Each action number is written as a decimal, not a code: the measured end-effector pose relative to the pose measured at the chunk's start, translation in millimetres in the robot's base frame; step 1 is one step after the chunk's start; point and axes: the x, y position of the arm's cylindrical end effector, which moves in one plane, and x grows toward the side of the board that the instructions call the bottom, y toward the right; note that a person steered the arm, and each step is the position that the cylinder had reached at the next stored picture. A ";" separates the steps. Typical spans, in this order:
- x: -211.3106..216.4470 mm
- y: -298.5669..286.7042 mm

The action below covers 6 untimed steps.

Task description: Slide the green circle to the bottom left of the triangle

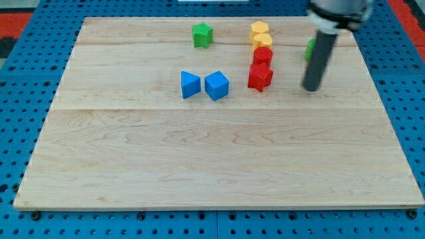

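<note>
Green circle [309,48] at the desk's [199,166] top right, mostly hidden behind the rod.

Counted: two green pieces, the other a star [202,34]; two blue, a triangle [190,84] and cube [216,85]; two yellow [260,33]; two red [260,70]. No writing legible. No claw was fitted; my tip [311,88] stood below the circle, right of the reds, holding nothing.

Lab bench — blue pegboard [40,26], wooden board [212,159]
</note>
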 end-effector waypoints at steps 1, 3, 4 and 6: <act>-32.5 58.2; -86.5 29.2; -87.0 -19.9; -126.2 -41.5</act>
